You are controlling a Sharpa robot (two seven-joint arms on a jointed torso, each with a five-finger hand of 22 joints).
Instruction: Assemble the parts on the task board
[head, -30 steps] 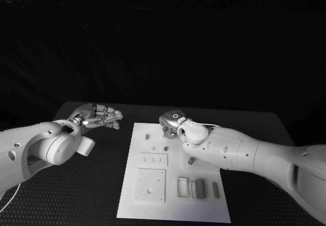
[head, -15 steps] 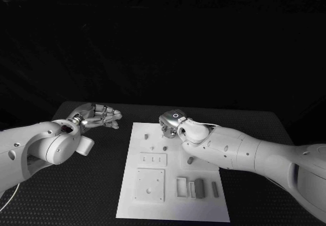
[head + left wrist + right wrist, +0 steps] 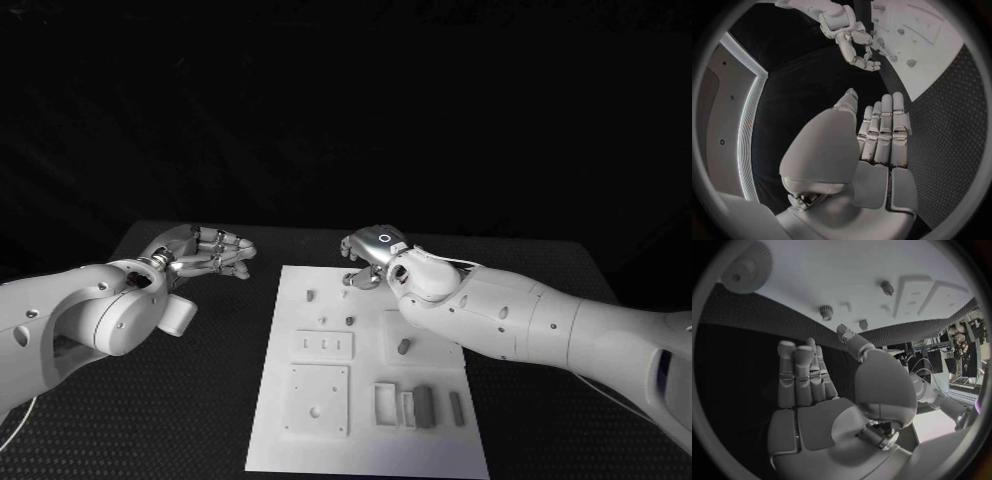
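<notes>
White task board (image 3: 368,370) flat on black tabletop (image 3: 202,340), small grey parts (image 3: 420,402) lying near its close edge, pegs farther up. Right hand (image 3: 368,262) above board's far edge, fingers apart, holding nothing. Left hand (image 3: 202,250) just off board's far left corner, open-fingered, empty. Best to lower right hand straight over one part, pinch squarely, keep left clear.

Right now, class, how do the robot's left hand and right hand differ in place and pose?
The left hand hangs over the black table beside the board; the right hand is at the board's far edge. The left hand's fingers lie straight and together; the right hand's curl downward. Both hold nothing.
</notes>
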